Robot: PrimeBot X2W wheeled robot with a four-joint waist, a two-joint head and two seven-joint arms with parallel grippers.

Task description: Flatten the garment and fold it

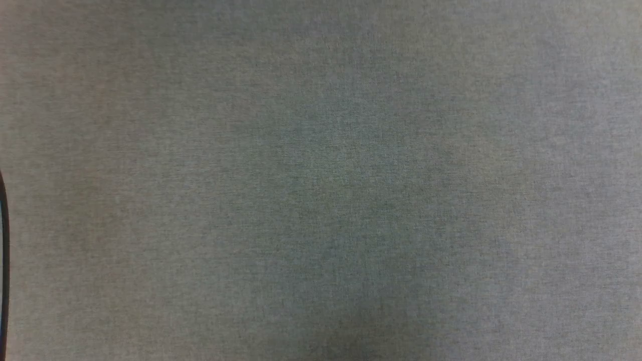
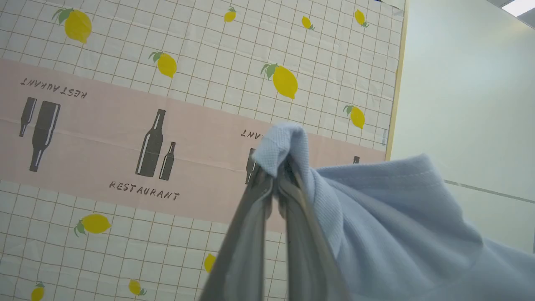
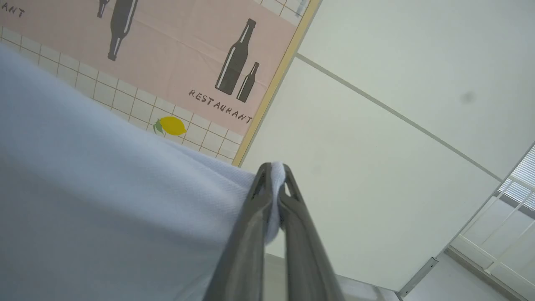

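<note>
Left gripper — jaws pinched on a bunched shirt edge. Right gripper — jaws pinched on another edge; lemon-print cloth behind both.

Pink band of lemon-print cloth, left wrist view: "RESTAURANT" under two bottles
Same band, upper left: "RESTAURANT", upside down
Same band, middle: "ANT", upside down, the rest hidden
Right wrist view, pink band: "RESTAURANT"; "ANT" at top-left corner
</note>
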